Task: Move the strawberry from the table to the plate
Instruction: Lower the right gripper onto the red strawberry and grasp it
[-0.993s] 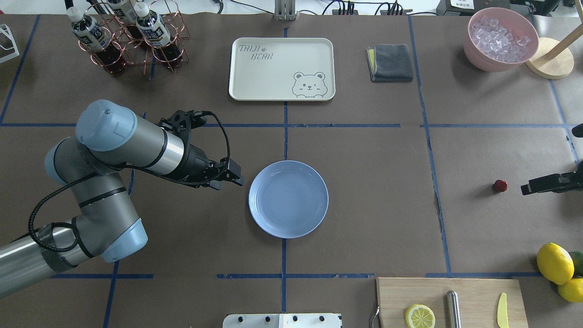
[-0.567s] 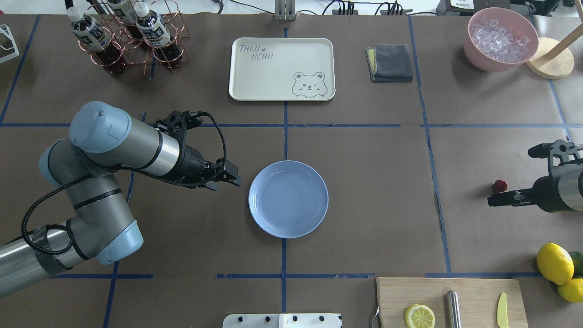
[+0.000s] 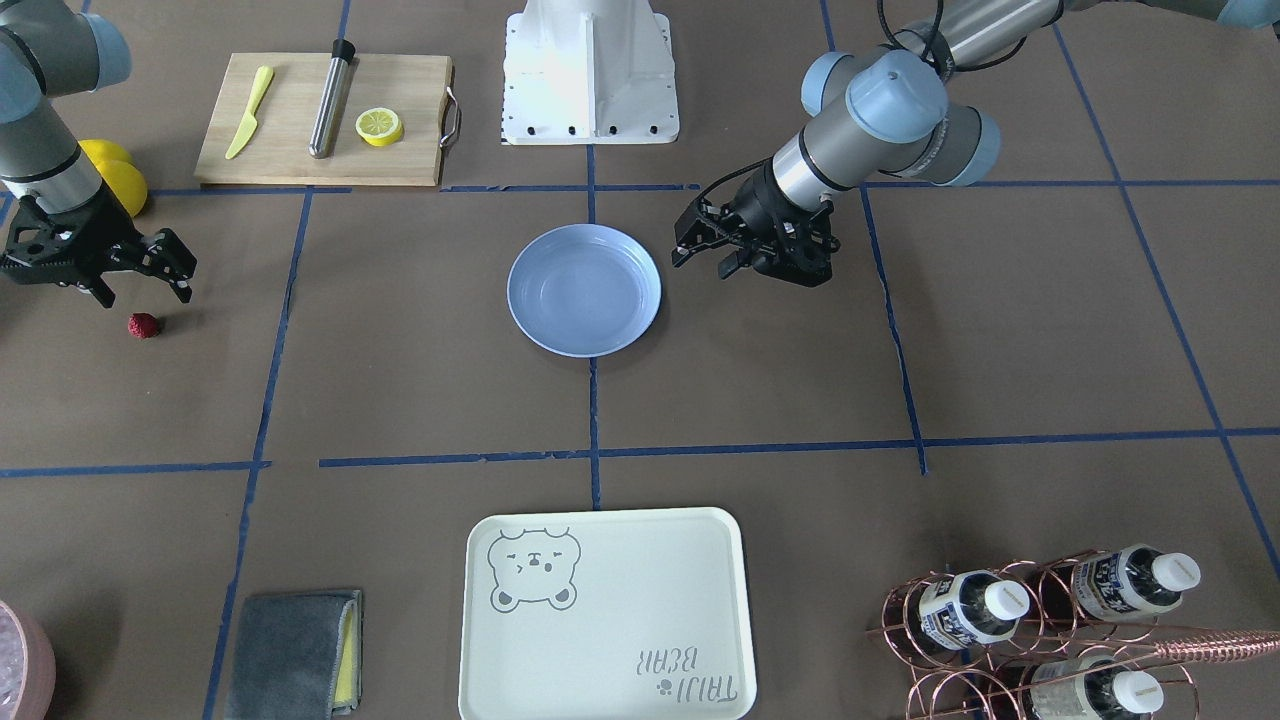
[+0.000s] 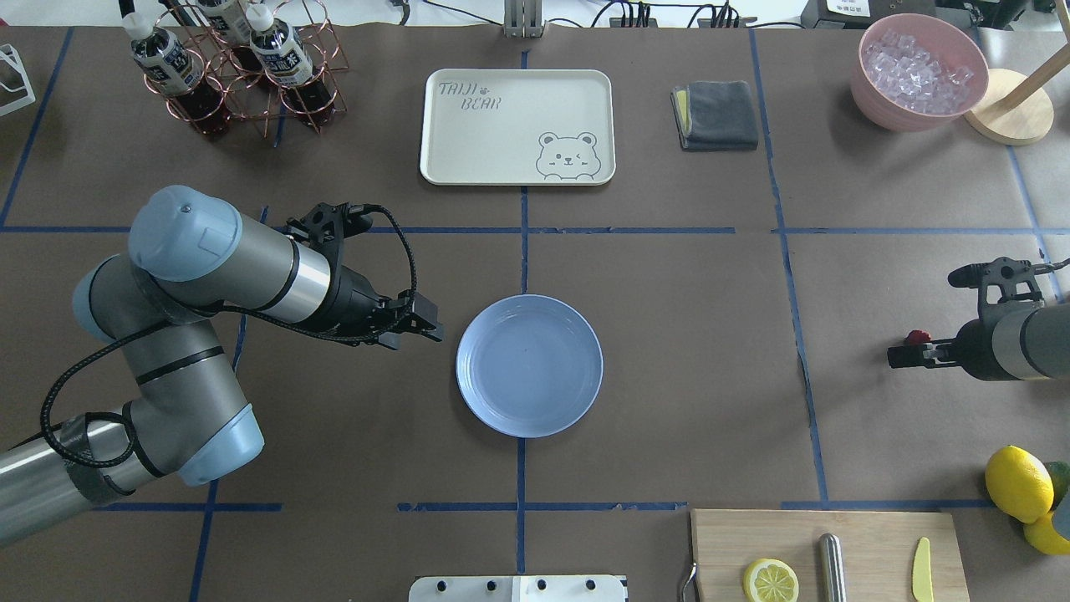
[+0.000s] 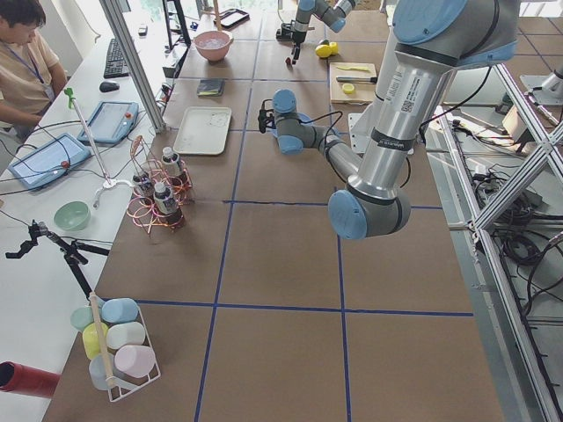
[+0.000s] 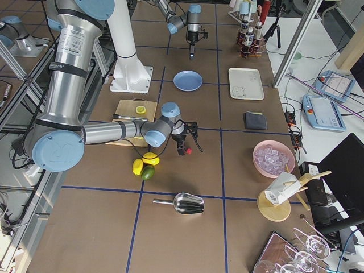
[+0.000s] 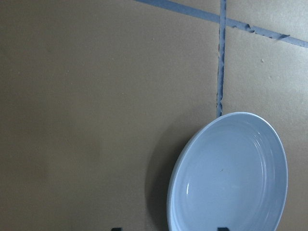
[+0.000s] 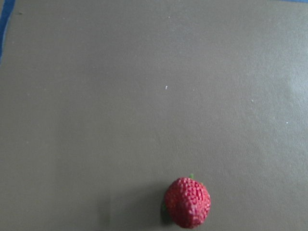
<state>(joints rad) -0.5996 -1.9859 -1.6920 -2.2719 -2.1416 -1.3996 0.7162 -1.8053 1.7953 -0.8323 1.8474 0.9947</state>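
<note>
The right fingers (image 4: 907,357) have come in and now hang open and empty close above the strawberry (image 3: 144,325), which lies on the counter (image 3: 400,380) far to the robot's right of the plate (image 3: 585,290), so lowering and closing on it looks next; the left fingers (image 4: 430,334), beside the plate, are open too.

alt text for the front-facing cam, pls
The open right gripper hangs near a tiny dark-red bumpy strawberry on the brown paper-covered table. The round light blue plastic plate sits empty mid-table, the open left gripper beside it.
</note>
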